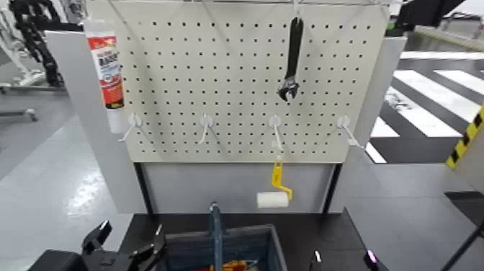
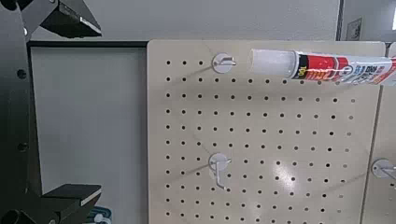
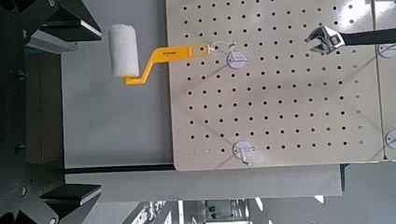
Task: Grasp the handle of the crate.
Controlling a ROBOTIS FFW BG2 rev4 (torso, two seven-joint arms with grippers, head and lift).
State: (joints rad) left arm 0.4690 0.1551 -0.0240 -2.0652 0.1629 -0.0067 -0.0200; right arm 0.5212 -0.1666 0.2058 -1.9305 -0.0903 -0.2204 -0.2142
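Observation:
The blue-grey crate [image 1: 248,245] stands on the black tabletop at the bottom middle of the head view, with orange-red and yellow tools inside. Its handle [image 1: 215,229] is a narrow dark blue-grey upright bar with a rounded top, rising over the crate's middle. My left gripper [image 1: 132,234] is open and empty, just left of the crate's left wall. My right gripper [image 1: 344,258] is open and empty, to the right of the crate. Neither touches the handle. Each wrist view shows its own gripper's fingers spread wide, top [image 2: 65,107] and bottom [image 3: 61,110], facing the pegboard.
A white pegboard [image 1: 238,79] stands behind the table. On it hang a black wrench [image 1: 292,61], a caulk tube [image 1: 106,68] and a yellow-handled paint roller [image 1: 274,193], among bare hooks. The black tabletop [image 1: 324,230] runs around the crate.

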